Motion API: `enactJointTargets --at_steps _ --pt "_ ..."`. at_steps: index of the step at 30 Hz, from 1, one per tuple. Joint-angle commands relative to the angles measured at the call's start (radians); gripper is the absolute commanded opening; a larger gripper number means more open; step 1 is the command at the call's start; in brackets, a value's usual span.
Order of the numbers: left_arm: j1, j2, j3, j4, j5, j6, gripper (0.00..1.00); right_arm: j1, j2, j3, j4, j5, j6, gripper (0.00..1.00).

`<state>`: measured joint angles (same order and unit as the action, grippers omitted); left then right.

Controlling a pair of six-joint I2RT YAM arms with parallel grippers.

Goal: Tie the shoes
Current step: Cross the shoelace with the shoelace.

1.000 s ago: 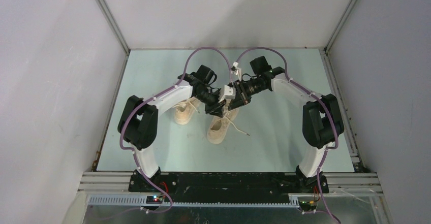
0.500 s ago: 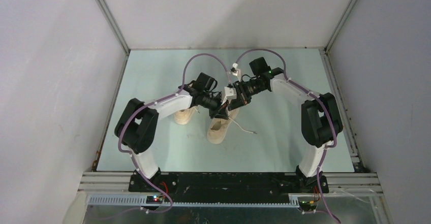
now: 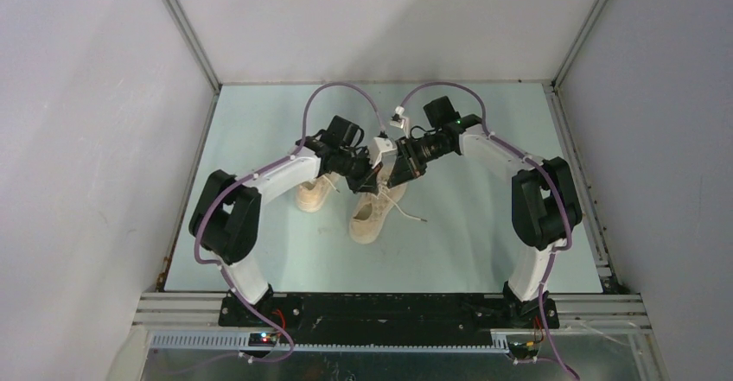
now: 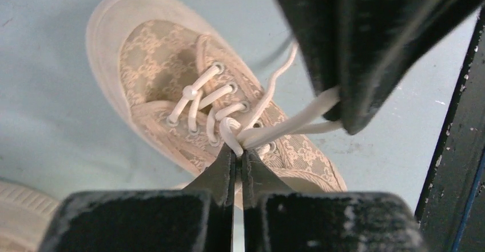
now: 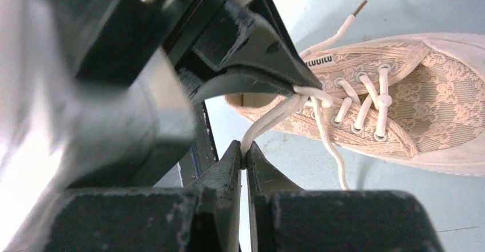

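Enclosure: plain white walls (image 3: 380,18) around a pale blue-green tabletop (image 3: 484,251).
Worked sneaker (image 3: 370,219): near the tabletop centre, sole down, toe toward 12 o'clock.
Second sneaker (image 3: 311,195): at 10 o'clock from the worked sneaker, partly under the left arm (image 3: 277,174) and handled by neither arm.
Left jaws: pressed together, pinching the lace crossing (image 4: 234,136) just above the top eyelets.
Right jaws: pressed together on the lace strand (image 5: 269,118), a short way out from that crossing.
Jaws relative to sneaker: both pairs meet over its laced middle, tips close together and joined by the short, taut strand.
Loose lace end (image 3: 413,219): lies on the tabletop at 3 o'clock from the sneaker.
Step in hand (judged): drawing the strand out to form or tighten a knot.
Risk, slip: each pinch is at the very tips, so a pull off the grip line could let the strand escape.
Risk, lift: the sneaker looks light, so a hard pull could drag or tip it.
Risk, collision: the tips work almost touching, so a small aiming error could knock them together.
Risk, slack: releasing either pinch early would probably loosen the crossing.
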<state>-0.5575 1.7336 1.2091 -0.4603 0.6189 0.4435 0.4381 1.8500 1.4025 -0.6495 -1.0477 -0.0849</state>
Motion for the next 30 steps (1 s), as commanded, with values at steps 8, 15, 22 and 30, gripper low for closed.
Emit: enactJointTargets --at_steps 8,15,22,30 --pt "0.028 -0.006 0.041 -0.011 -0.176 -0.035 0.00 -0.008 0.023 0.067 0.011 0.014 -0.028 0.34" --pt "0.028 -0.011 0.021 0.029 -0.233 -0.052 0.00 -0.026 0.102 0.131 0.045 0.253 -0.022 0.39" --pt "0.025 -0.059 -0.039 0.066 -0.185 -0.044 0.00 -0.010 0.296 0.330 0.092 0.257 -0.033 0.34" --pt "0.027 -0.085 -0.075 0.063 -0.201 0.055 0.00 0.031 0.401 0.383 0.056 -0.004 -0.105 0.30"
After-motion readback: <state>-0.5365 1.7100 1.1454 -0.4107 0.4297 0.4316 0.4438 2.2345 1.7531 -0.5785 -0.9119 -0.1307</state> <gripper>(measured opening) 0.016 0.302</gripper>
